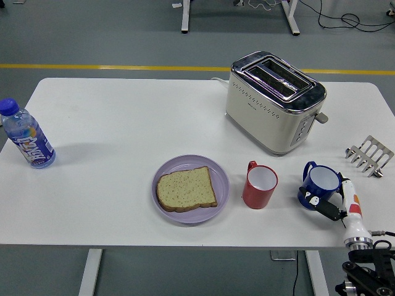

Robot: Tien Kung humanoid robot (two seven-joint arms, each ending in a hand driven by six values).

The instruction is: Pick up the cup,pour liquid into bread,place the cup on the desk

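Note:
A blue cup (321,183) with a handle sits at the table's right front, tipped slightly. My right hand (334,204) comes in from the lower right corner. A black finger (326,208) presses on the cup's front and the white thumb (351,202) lies at its right side, so the hand is closed on the cup. A slice of brown bread (186,189) lies on a purple plate (185,159) at the front middle. A red cup (259,185) stands upright between the plate and the blue cup. My left hand is out of view.
A cream toaster (274,102) stands behind the cups. A small metal toast rack (369,155) sits at the right edge. A water bottle (26,135) with a blue cap stands at the far left. The white table's (123,123) front edge runs just below my hand.

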